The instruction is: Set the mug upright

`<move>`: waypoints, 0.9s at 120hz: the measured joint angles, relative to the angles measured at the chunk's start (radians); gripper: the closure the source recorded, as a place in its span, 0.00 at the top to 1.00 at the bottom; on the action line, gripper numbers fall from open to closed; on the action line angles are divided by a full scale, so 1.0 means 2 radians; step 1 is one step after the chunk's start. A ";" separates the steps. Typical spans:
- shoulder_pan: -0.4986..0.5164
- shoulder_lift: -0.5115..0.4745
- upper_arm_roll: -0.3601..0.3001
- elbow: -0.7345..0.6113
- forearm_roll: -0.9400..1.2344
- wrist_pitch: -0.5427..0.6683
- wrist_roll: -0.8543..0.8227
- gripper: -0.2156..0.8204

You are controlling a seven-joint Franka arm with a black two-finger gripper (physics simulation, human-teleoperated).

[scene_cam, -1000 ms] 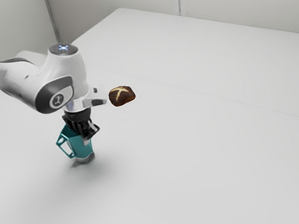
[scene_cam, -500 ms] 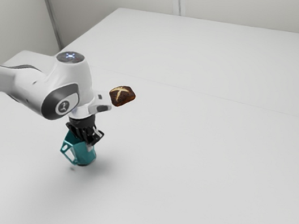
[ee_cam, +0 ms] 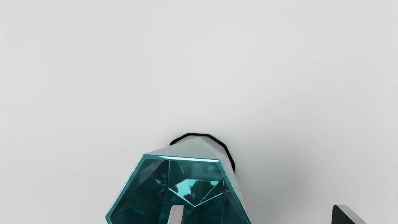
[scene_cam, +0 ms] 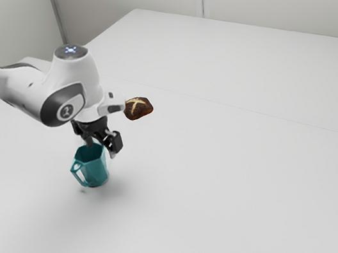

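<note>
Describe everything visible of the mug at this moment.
The mug is teal, six-sided and glossy, with an angular handle and a dark edge around its base. It stands upright on the white table, mouth up. The open gripper is above it, one jaw over the mouth, the other outside; contact is unclear.

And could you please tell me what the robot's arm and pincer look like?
The arm is white with rounded housings, a dark joint cap carrying a pale round emblem, and a dark top disc with bluish-white lights. The pincer is black and two-fingered, with pale grey on its fingertips.
</note>
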 joint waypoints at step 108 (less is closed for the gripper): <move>-0.008 0.096 -0.007 0.366 -0.033 -0.320 0.007 0.78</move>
